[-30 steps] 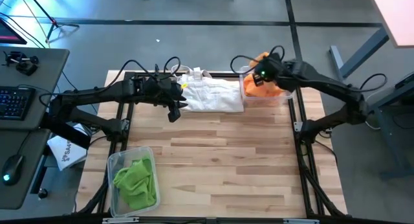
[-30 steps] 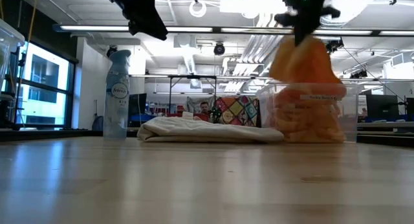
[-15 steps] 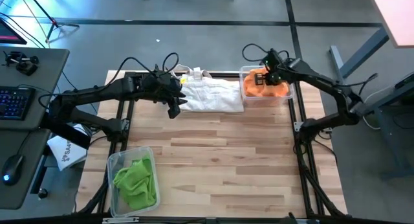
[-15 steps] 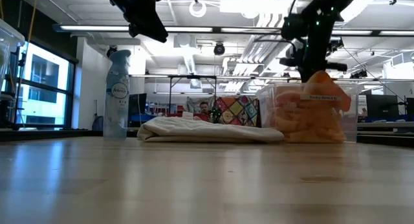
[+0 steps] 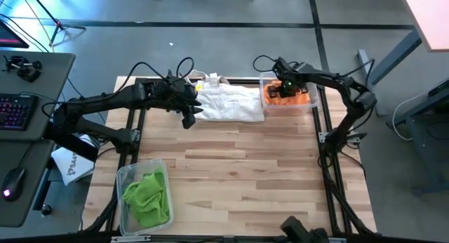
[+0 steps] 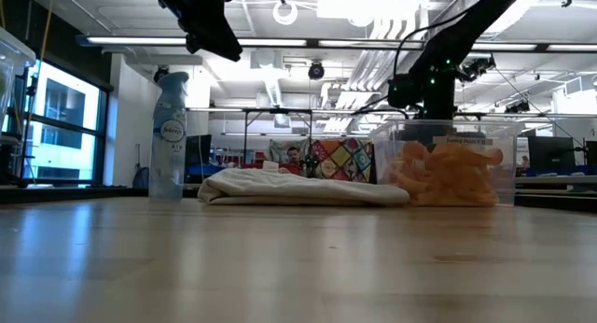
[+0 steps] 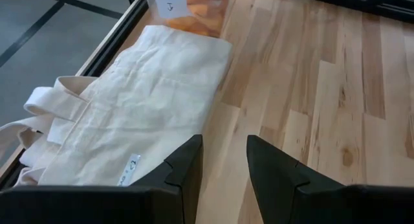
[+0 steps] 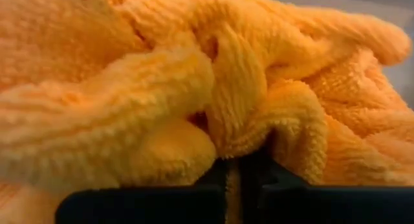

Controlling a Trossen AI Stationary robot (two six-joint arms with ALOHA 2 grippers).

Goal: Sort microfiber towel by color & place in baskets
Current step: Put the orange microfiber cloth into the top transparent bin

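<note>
High view: right gripper (image 5: pixel 283 88) down inside far-right basket (image 5: pixel 313 97), fingers together on orange towel (image 5: pixel 298 97) — towel directly under hand, no offset. Near-left basket (image 5: pixel 121 178) holds green towels (image 5: pixel 147 197). Left gripper (image 5: pixel 188 115) hovers at white bag (image 5: pixel 228 102) edge, fingers apart, empty, well away from both baskets.

Low view: towel pile (image 6: pixel 446 174) lies fully within basket walls (image 6: pixel 381 164); one second ago towel hung above rim, right arm higher.

Left wrist view: fingers (image 7: pixel 186 164) apart over bag (image 7: pixel 129 114).

Right wrist view: fingertips (image 8: pixel 223 175) pinch orange fold (image 8: pixel 239 101); release comes next, likely.
</note>
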